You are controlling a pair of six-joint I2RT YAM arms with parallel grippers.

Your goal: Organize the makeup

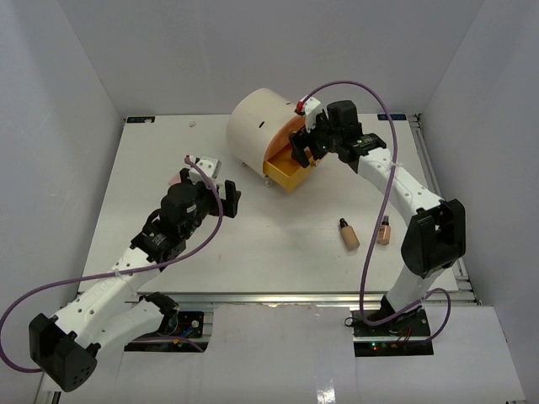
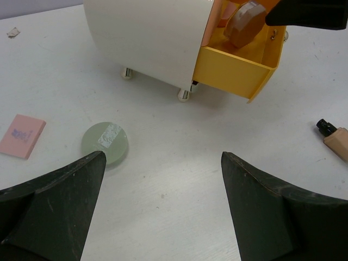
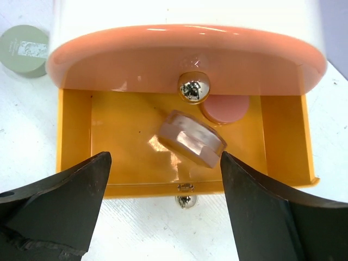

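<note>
Right, two compacts sat in the open drawer, bottles out on the table

The faceted beige compact (image 3: 190, 138) lay tilted in the yellow drawer (image 3: 73, 136), one edge raised; couldn't tell what it leaned on. Just behind it a pink round compact (image 3: 225, 107) sat flat at the drawer's back, partly under the peach drawer front (image 3: 185, 51) above, w/ its chrome knob (image 3: 194, 87). The R gripper (image 3: 166, 157) hung over that drawer, jaws wide apart, gripping nothing. The beige compact showed below the gap btwn the fingers (image 3: 60, 212).

The two tan bottles (image 1: 349, 234) (image 1: 384, 230) w/ black caps lay on their sides on the table (image 1: 186, 273). They were near each other but not touching, caps toward the far side, close to the R arm and well apart from the drawer.

A green round compact (image 2: 106, 142) w/ a label on its lid lay flat on the table to the left of the cream cylindrical box (image 2: 147, 38). It was near a pink square piece (image 2: 22, 136), the two apart.

The drawer stuck out of the box's lower front, and the box stood on small feet at the far middle of the table. The L gripper (image 2: 162, 155) hovered over bare tabletop facing the box, jaws fully apart, empty.
</note>
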